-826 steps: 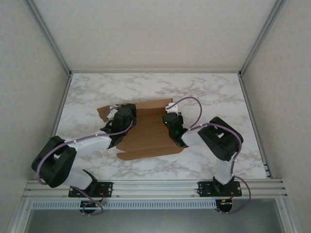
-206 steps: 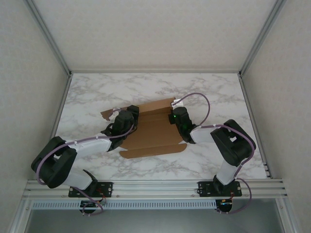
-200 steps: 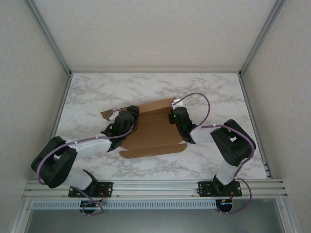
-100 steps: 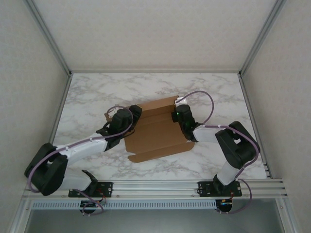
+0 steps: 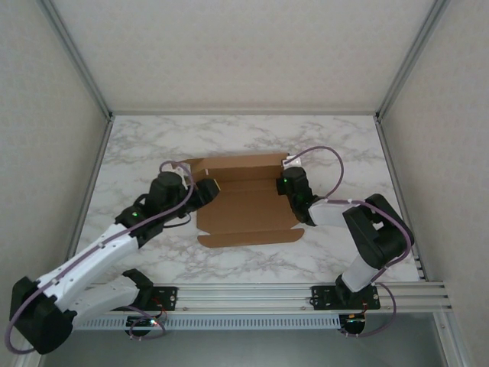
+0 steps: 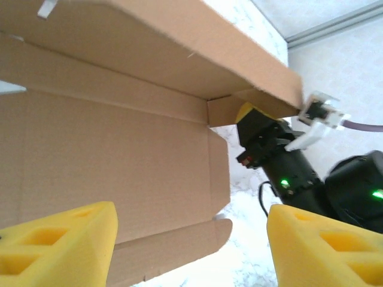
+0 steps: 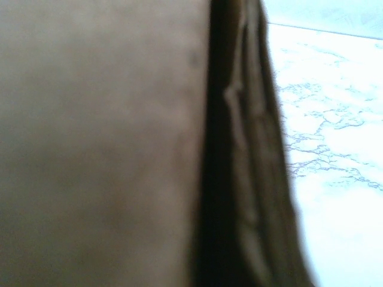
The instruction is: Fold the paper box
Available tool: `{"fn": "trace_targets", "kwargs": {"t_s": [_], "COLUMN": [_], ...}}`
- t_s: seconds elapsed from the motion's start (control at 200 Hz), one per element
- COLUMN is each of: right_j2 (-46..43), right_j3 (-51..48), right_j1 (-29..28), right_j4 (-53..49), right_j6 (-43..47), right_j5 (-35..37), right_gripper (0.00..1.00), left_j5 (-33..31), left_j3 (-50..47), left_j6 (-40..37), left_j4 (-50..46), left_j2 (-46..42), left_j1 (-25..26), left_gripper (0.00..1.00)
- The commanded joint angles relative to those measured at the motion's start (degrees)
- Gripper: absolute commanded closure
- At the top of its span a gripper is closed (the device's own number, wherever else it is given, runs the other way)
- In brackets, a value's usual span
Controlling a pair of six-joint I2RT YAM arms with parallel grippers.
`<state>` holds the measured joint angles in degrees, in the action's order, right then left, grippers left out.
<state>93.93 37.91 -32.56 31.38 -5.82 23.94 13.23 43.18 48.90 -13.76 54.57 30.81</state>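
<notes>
The marble desk (image 5: 153,145) carries the box (image 5: 244,206) near its middle, between the two arms. Over the last few seconds the box has gone from lying skewed with a flap spread out to the far left to sitting square to the desk edges and a little further right. The left arm has drawn back toward the near left, its elbow now low and stretched out. The far wall (image 5: 237,162) has come up off the desk; in the left wrist view it (image 6: 179,54) leans over the base panel, with a short side flap tucked beneath it at the right end. The near flap (image 5: 248,237) lies flat on the desk. The left hand (image 5: 208,191) sits just beside the box's left edge, released: its yellow fingers (image 6: 66,239) stand wide apart with nothing between them. The right hand (image 5: 284,182) is at the far right corner of the box, touching the side flap there. Its own camera gives a blurred close view of cardboard (image 7: 102,143), so whether it is clenched on the flap cannot be told. By the look of it, the far wall is roughly formed and propped by the right hand, while the left side and near flap are yet to be raised.
</notes>
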Motion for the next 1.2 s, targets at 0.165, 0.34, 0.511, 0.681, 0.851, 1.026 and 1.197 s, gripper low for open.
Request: {"fn": "trace_targets", "kwargs": {"t_s": [0.165,0.34,0.511,0.681,0.851,1.026,1.197], "right_j2": [-1.6,-1.9,-1.2,-0.6,0.2,1.2,1.9], "right_j3": [-2.7,-3.1,-2.5,-2.4,-2.5,-1.6,-0.9], "right_j1": [-0.1,-0.1,-0.1,-0.1,-0.1,-0.1,-0.1], "right_j4": [1.3,1.0,0.2,0.2,0.4,-0.1,-1.1], "right_j6": [0.0,-0.7,-0.9,-0.7,-0.3,-0.3,-0.4], "right_j5": [-1.7,-1.4,-1.8,-1.9,-2.6,-4.4,-5.1], "right_gripper": [1.00,1.00,1.00,1.00,1.00,1.00,1.00], "left_j5": [13.1,19.4,21.4,19.7,20.4,21.8,23.0], "left_j3": [9.8,9.8,8.0,7.3,7.6,6.2,5.5], "left_j6": [-14.4,-10.8,-9.3,-10.6,-11.4,-8.8,-7.4], "left_j4": [-6.7,1.4,4.6,4.3,5.6,11.3,14.9], "left_j2": [8.1,13.9,14.7,16.1,19.4,21.6,24.0], "left_j1": [-19.4,-21.1,-20.7,-20.7,-20.7,-20.5,-18.8], "left_gripper": [0.35,0.32,0.32,0.32,0.32,0.35,0.37]}}
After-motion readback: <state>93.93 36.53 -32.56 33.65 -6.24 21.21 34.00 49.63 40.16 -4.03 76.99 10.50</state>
